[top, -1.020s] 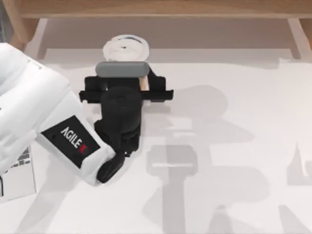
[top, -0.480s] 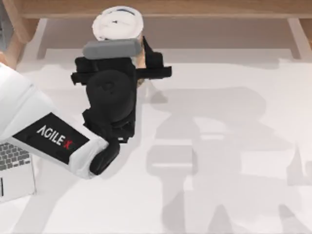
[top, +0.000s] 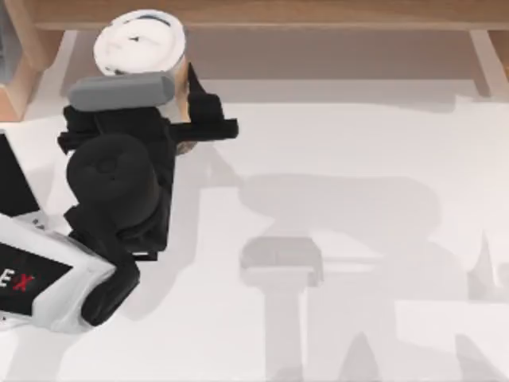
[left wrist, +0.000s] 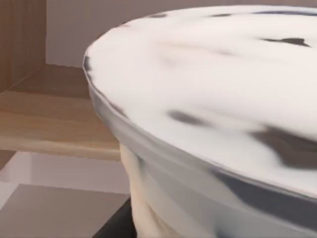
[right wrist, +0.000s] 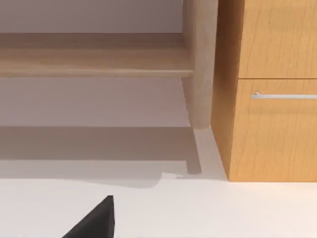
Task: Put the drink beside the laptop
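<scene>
My left hand (top: pixel 171 103) is clamped on the milk tea cup (top: pixel 140 43) at eleven o'clock of the counter (top: pixel 358 175).

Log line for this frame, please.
left gripper: at top-left of table, shut on drink | drink: lifted, upright | laptop: left edge | right arm: parked

Simulated office-like room: white table (top: pixel 358 159), wooden drawer cabinet (right wrist: pixel 272 99).

White table (top: pixel 358 159), laptop (top: pixel 14 179) (black screen) at left edge
</scene>
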